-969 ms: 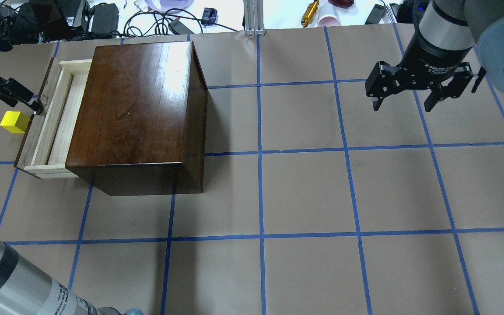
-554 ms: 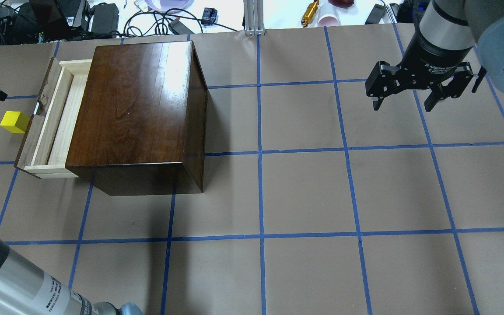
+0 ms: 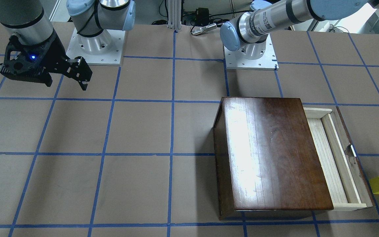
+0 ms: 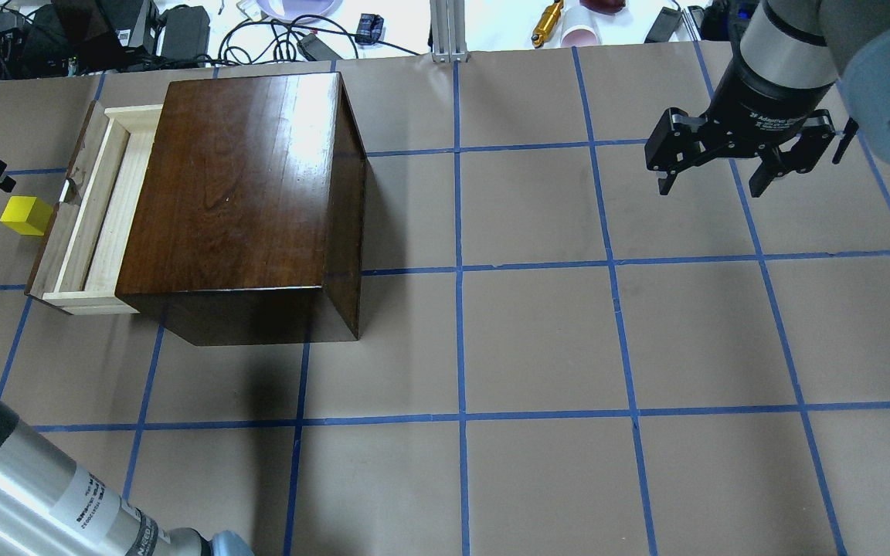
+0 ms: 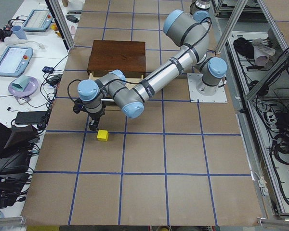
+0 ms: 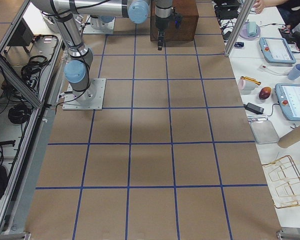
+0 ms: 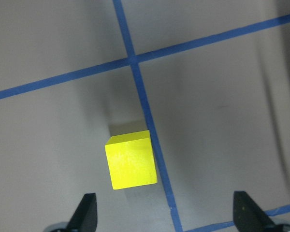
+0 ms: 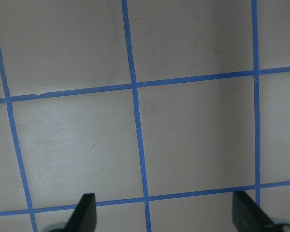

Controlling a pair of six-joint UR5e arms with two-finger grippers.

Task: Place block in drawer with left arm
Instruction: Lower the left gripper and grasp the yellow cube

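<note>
Brown paper ruled into squares by blue tape covers the table (image 4: 538,340), and toward the robot's left side stands a glossy dark-brown wooden box (image 4: 236,185). Its shallow pale raw-wood drawer (image 4: 114,224) with a dark front is pulled partway out on the side facing away from the other arm, and nothing lies on the strip of its floor that shows. From where I stand, the small bright yellow cube (image 4: 25,215) sits on the paper just outside the drawer front, close to the little metal pull (image 4: 68,189). The silver left arm with light-blue joint caps (image 5: 154,82) reaches round to that end, and its black left gripper (image 7: 165,208) hangs over the cube with its two fingers set wide apart; the cube lies just beyond the fingertips, touching neither. Far across the table the black right gripper (image 4: 711,189) hangs above bare paper, its fingers likewise spread with nothing between them.
</note>
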